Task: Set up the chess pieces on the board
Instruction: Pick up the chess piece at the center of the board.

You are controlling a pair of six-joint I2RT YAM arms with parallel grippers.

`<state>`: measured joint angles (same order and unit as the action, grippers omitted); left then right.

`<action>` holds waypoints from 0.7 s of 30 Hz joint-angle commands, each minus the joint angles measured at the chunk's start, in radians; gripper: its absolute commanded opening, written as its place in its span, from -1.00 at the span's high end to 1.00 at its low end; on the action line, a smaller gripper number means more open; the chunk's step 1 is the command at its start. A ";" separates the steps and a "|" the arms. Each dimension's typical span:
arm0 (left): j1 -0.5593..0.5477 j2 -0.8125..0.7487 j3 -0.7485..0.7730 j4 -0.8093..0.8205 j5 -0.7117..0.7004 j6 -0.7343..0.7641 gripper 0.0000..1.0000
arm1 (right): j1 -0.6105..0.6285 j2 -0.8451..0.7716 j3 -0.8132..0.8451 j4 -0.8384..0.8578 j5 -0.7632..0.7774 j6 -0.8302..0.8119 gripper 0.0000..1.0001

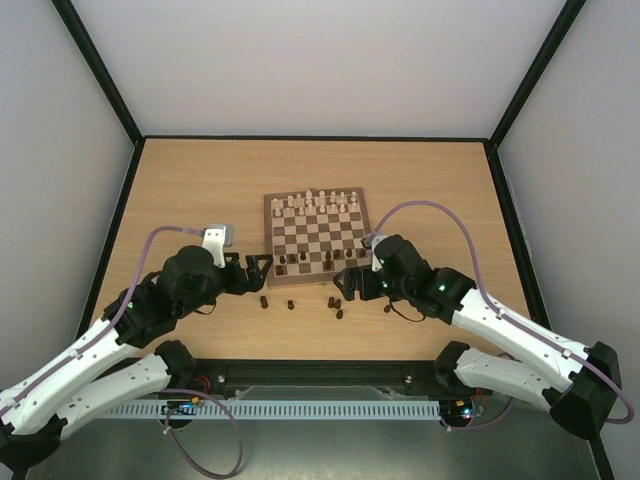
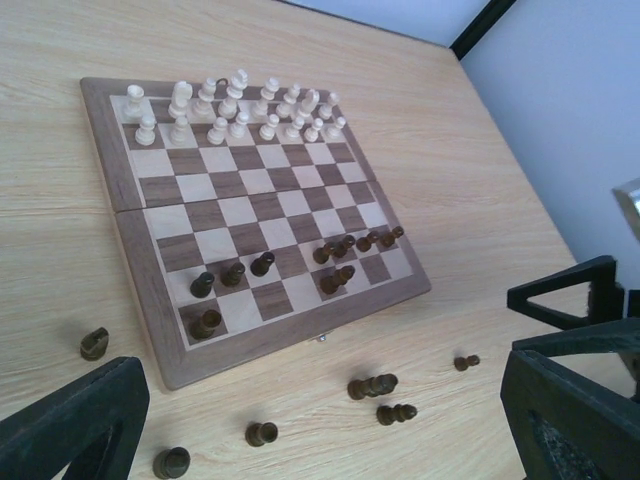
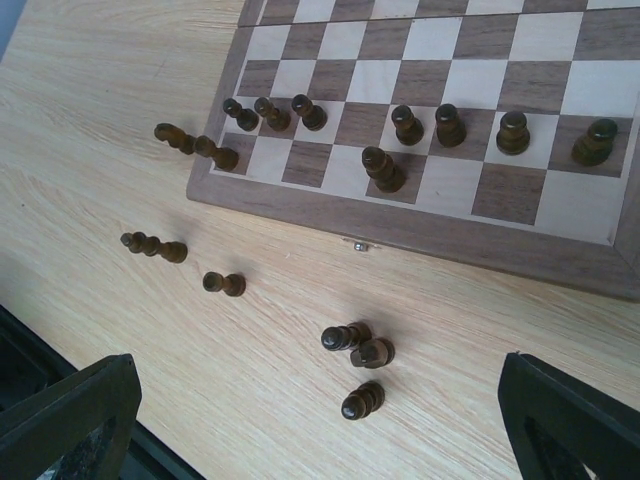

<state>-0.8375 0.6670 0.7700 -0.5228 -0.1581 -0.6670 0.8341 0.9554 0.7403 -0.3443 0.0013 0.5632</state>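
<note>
1. left tool (image 1: 257,271): jaws spread wide, nothing held. sits just off near-left corner of the board (image 1: 268,235).
2. right tool (image 1: 343,281): also wide open, empty. sits at near-right edge of board.
3. chess pieces (image 3: 404,122): some dark ones stand on the board's two near rows. the rest stand on the worktop (image 3: 120,90), just off the near edge, between the two tools.
4. key relation: a clump of three loose pcs (image 3: 372,352) lies ahead of and below the right tool, between its fingers (image 3: 70,420) in the wrist view. right arm is nearer. they stand upright, so judged: no wrist turn needed before closing.
5. two stubby loose pcs (image 2: 262,433) lie close under the left tool, so that arm is nearer for those.
6. hard to see: piece types too small to tell from above. right arm covers board's near-right corner in top view.
</note>
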 commanded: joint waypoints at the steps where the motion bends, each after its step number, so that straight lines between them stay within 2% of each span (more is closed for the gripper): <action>1: -0.006 -0.058 -0.005 0.004 0.004 -0.031 -0.99 | 0.003 -0.028 -0.009 -0.057 -0.013 0.032 -0.97; 8: -0.005 -0.057 0.003 0.009 -0.018 -0.021 -0.99 | 0.005 0.019 0.019 -0.075 0.001 0.017 -0.99; 16: -0.005 0.028 -0.030 0.101 -0.137 0.032 -0.99 | 0.021 0.208 0.099 -0.082 0.092 -0.041 -0.27; 21: -0.005 0.076 -0.040 0.135 -0.160 0.041 -0.99 | 0.067 0.353 0.179 -0.091 0.141 -0.071 0.06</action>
<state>-0.8375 0.7185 0.7448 -0.4419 -0.2657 -0.6487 0.8639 1.2301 0.8528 -0.3916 0.0814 0.5266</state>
